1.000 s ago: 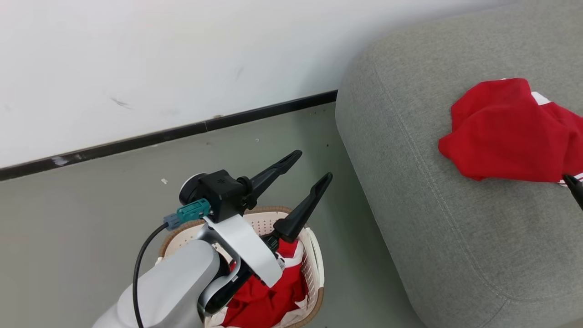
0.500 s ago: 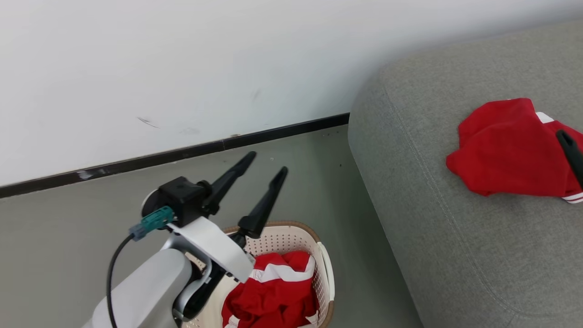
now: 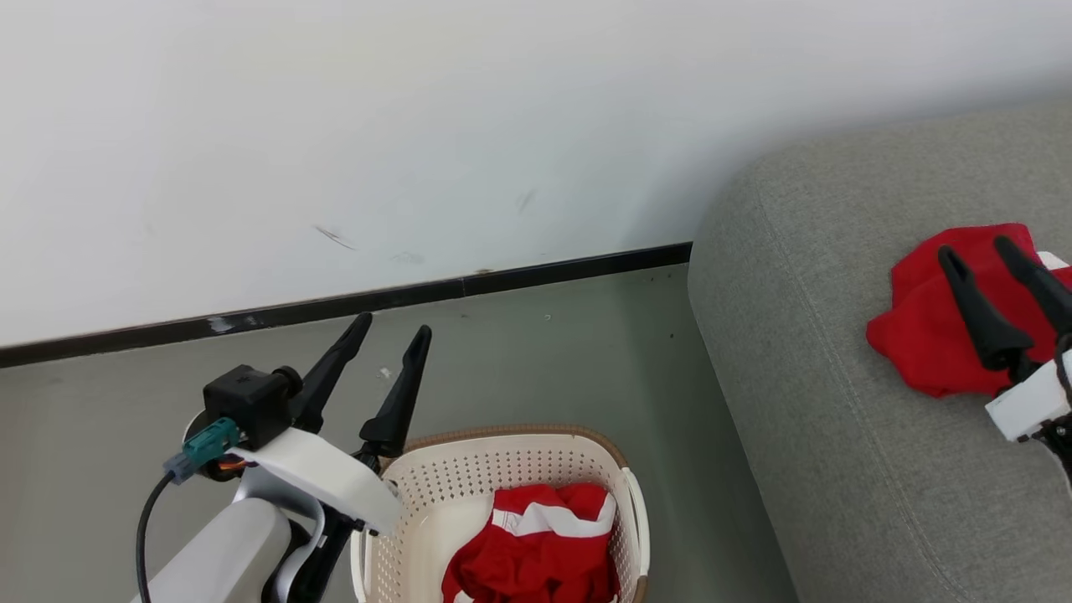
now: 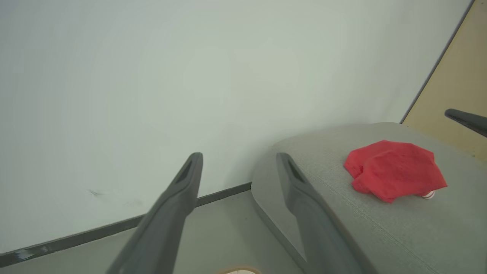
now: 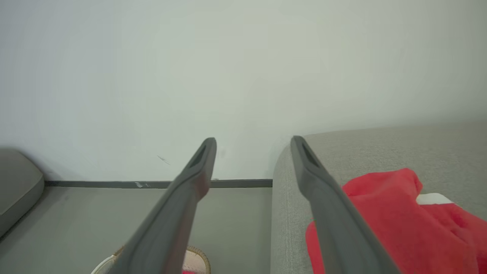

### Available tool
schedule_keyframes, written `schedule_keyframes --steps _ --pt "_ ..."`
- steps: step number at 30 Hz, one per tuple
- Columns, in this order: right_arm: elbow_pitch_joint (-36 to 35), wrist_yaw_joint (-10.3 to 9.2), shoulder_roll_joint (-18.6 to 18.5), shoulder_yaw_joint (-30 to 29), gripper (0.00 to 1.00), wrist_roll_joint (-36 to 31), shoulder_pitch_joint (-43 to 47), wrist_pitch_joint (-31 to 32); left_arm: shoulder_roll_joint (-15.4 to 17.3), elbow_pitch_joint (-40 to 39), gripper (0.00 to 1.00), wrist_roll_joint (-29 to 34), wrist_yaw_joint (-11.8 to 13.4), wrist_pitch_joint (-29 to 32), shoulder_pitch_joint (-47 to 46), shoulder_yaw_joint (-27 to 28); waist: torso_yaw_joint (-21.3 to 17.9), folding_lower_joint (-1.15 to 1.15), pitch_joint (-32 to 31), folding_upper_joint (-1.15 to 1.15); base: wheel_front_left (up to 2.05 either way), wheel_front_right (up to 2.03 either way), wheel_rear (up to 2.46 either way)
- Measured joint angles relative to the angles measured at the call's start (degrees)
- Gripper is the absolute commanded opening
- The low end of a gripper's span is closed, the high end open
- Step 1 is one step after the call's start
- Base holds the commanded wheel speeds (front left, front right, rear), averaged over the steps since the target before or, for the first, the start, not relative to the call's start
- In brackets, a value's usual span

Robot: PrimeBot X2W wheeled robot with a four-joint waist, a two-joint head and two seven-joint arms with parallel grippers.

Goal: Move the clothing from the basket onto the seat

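A cream basket (image 3: 511, 434) stands on the floor at the bottom of the head view, with red clothing (image 3: 536, 557) with white trim bunched inside. Another red garment (image 3: 914, 335) lies on the grey-green seat (image 3: 837, 469) at the right. My left gripper (image 3: 392, 328) is open and empty, above the floor just left of the basket's rim. Over the garment on the seat, my right gripper (image 3: 975, 249) is open and holds nothing. In the left wrist view the open gripper (image 4: 239, 156) points at the wall, with the garment (image 4: 395, 169) to its right. The right wrist view has its open gripper (image 5: 253, 140) beside the garment (image 5: 399, 224).
A white wall with a black baseboard (image 3: 352, 301) runs behind the grey floor. Another grey cushion (image 5: 19, 182) sits at the left edge of the right wrist view. The seat's rounded corner (image 3: 720, 251) is close to the basket's right side.
The head camera has shifted, sliding the scene right and down. My left gripper has moved from above the basket to its left side. The right gripper has come up into view over the seat's garment.
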Motion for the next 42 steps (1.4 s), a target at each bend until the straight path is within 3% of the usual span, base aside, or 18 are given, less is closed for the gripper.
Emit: schedule_keyframes --steps 13,20,27,42 --pt "0.2 -0.01 7.1 -6.4 1.00 -5.0 6.7 -1.0 2.4 0.9 1.00 0.8 4.1 -0.4 6.6 5.0 4.3 0.00 -2.4 0.00 0.00 0.00 0.00" --pt "-1.3 -0.01 11.8 -10.8 1.00 -10.0 10.2 -1.0 1.7 -0.5 1.00 2.4 5.9 -0.5 8.7 9.6 5.8 0.00 -3.2 0.00 0.00 0.00 0.00" --pt "-3.6 -0.01 14.4 -10.9 1.00 -15.7 14.4 -1.0 0.7 -2.5 1.00 5.2 7.9 -0.7 11.8 14.6 6.9 0.00 -3.7 0.00 0.00 0.00 0.00" --pt "-7.8 -0.01 18.9 -14.4 1.00 -21.5 18.4 -1.1 -3.2 -4.9 1.00 9.2 7.7 -0.7 17.6 17.9 8.3 0.00 -4.2 0.00 0.00 0.00 0.00"
